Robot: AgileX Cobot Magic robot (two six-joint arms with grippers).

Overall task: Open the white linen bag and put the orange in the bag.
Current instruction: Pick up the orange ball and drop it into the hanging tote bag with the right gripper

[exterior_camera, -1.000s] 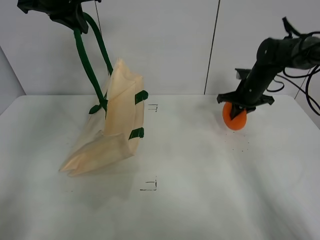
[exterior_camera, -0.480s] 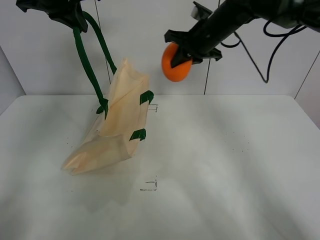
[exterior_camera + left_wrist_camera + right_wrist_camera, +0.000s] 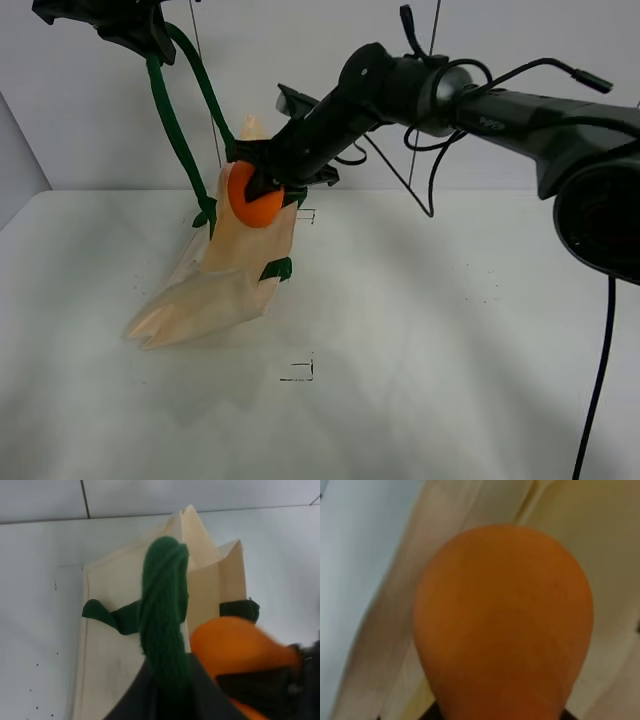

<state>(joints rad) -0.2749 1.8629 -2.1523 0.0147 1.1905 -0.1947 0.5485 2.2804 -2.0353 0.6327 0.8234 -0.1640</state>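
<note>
Well, from where I stand the job looks past its halfway mark but not finished. The white linen bag [image 3: 240, 270] is hoisted by one green strap handle [image 3: 178, 125], which runs up to the left gripper [image 3: 125, 25] in the upper left of the high view. The bag's far end drags on the table [image 3: 450, 350] at centre left, so the cloth hangs at a slant with its top edge raised. The left gripper is clamped on that strap. The wrist view on that arm shows the green webbing bunched and running straight back into the jaws.

The orange [image 3: 254, 197] is off the table and up at the bag's top, left of centre in the high view, carried there by the right gripper [image 3: 262, 190] reaching across the middle. Its jaws are spread only as wide as the fruit and pinch it from both sides. A dark finger lies across the orange in the left wrist picture, and the fruit fills the right wrist picture with cream cloth behind it.

Whether the orange is already past the rim or just beside it, I cannot tell; it sits close by the green tab at the bag's edge. By my reckoning what remains is to lower it into the mouth and let go.
</note>
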